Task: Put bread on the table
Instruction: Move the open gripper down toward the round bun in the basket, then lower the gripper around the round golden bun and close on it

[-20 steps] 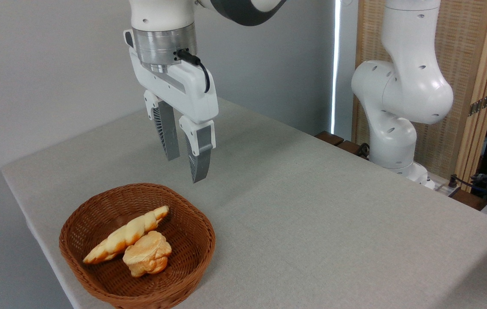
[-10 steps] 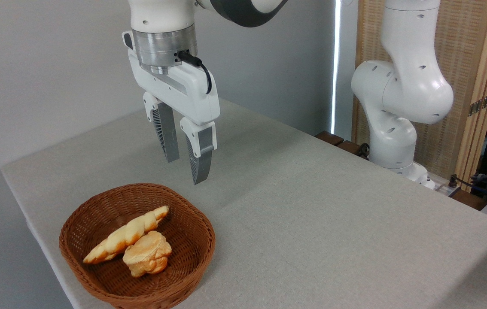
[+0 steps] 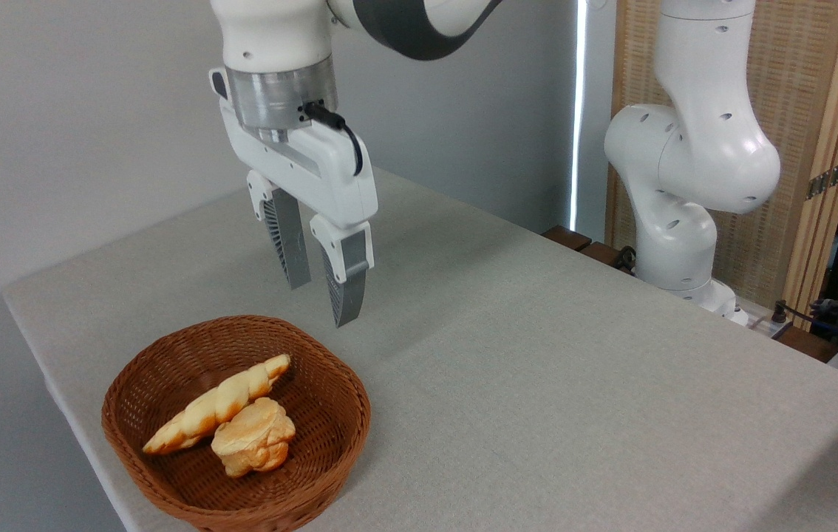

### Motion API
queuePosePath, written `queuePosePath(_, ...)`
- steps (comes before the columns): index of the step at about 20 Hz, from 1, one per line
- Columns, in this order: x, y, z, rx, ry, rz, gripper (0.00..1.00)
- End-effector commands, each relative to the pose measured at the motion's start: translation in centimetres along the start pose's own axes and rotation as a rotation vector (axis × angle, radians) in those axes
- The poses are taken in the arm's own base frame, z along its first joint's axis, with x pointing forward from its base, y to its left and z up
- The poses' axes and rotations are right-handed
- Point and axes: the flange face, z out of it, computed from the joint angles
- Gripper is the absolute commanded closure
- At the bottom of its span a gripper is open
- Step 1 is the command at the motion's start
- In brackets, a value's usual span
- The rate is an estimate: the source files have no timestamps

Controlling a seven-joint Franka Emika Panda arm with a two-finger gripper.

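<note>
Small lumpy golden-orange bread bun point(image 3: 253, 446): I see it lying in the near part of the basket, touching the long loaf on its left; nothing has touched it, so it sits exactly where it did a second ago.
Long twisted tapered loaf point(image 3: 216, 404): it lies diagonally just behind the bun, unmoved; I judge it the one to avoid.
Brown round wicker basket point(image 3: 168, 480): it rests at the near left corner of the table, in the same spot as before.
Light grey-beige cloth-covered table point(image 3: 537, 384): the wide bare stretch to the right of the basket looks to me like ample room for the set-down.
White two-finger gripper with grey ribbed fingers point(image 3: 321, 301): it has come down a little over the last second and now hangs just beyond the basket's far rim, fingers pointing down, fully open, holding nothing.
What that means: I read this as the approach; it must yet come nearer and lower, over the bun.
</note>
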Motion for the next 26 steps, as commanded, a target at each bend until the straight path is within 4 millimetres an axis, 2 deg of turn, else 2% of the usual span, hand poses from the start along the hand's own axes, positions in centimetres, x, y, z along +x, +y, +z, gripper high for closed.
queuePosePath(1,0.3,-0.8,0.9,-0.009,-0.006,-0.012,0.00)
queuePosePath(4,0.8,-1.4,2.0,-0.004,-0.011,-0.012,0.00)
queuePosePath(10,2.8,-2.9,3.2,0.065,0.085,-0.027,0.00)
queuePosePath(14,4.4,-3.0,4.7,0.055,0.145,-0.097,0.00)
queuePosePath(17,5.3,-2.7,5.6,0.071,0.142,-0.077,0.00)
queuePosePath(21,5.1,-3.2,5.5,0.150,0.102,-0.031,0.00)
queuePosePath(26,5.1,-3.6,6.5,0.196,0.044,0.007,0.00)
